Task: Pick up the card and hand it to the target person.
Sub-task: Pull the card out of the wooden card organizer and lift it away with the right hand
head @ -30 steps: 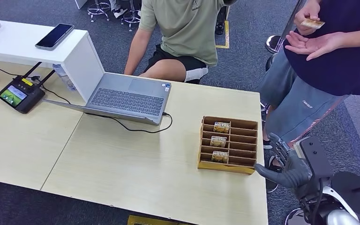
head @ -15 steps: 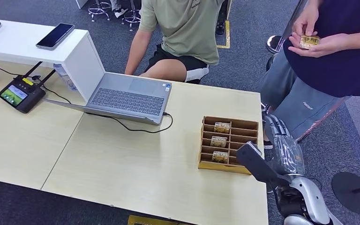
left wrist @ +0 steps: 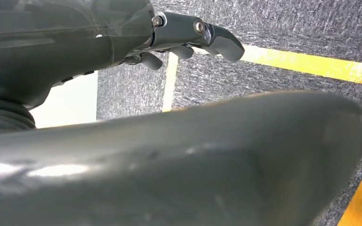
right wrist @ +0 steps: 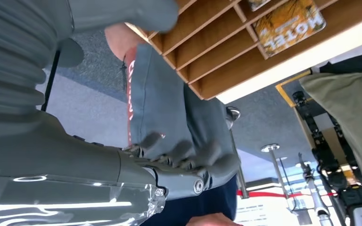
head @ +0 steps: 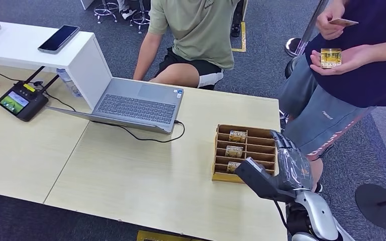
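right hand (head: 290, 159) raised at the near right corner of the bench (head: 146, 170), just beside the right end of the wooden card rack (head: 245, 152); fingers (right wrist: 188, 151) loosely extended and apart, nothing between them (seen in the right wrist view against the standing person's shorts). left hand (left wrist: 188, 40) hanging over grey carpet with yellow floor lines; fingers partly curled with gaps between them, holding nothing visible, though whether apart or closed: cannot tell.

three cards (head: 234, 151) standing in the rack's left column, one behind another, orange-yellow print facing up; one reads "hotel" in the right wrist view (right wrist: 290, 23). right column slots bare wood.

standing person (head: 362, 65) at the bench's far right corner: one card (head: 330, 57) lying on an upturned palm, a second card (head: 343, 22) pinched in the other hand above it.

seated person in green shirt (head: 196, 30) behind the bench. open laptop (head: 135, 103) near centre, cable trailing toward the rack. phone (head: 58, 38) on white shelf, small controller with screen (head: 21, 100) at left.
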### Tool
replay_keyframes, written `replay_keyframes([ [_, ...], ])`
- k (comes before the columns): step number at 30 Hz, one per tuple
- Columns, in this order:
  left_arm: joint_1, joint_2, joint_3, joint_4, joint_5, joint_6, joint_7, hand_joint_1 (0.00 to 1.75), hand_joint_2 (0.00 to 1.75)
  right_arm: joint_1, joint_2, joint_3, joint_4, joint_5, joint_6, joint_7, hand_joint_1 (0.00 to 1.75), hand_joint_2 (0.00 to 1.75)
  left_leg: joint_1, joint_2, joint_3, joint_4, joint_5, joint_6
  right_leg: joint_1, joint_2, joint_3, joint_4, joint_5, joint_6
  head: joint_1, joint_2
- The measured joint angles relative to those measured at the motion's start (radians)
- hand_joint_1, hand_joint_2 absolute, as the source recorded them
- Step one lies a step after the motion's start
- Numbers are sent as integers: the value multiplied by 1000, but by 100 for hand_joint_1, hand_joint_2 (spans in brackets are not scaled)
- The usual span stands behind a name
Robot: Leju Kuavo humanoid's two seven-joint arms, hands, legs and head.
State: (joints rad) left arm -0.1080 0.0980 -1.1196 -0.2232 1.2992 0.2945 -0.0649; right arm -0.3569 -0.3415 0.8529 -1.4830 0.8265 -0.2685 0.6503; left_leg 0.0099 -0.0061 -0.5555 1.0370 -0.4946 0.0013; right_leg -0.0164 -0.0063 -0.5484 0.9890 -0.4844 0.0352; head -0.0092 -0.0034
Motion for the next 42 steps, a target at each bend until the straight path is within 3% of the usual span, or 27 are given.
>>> replay_keyframes([
  [42,2,0,0,0,10,3,-1,0,0,3,-22,-23,-55,41,-14,25,161,175,0,0,0,0,0,0,0,0,0,0,0,0,0,0],
])
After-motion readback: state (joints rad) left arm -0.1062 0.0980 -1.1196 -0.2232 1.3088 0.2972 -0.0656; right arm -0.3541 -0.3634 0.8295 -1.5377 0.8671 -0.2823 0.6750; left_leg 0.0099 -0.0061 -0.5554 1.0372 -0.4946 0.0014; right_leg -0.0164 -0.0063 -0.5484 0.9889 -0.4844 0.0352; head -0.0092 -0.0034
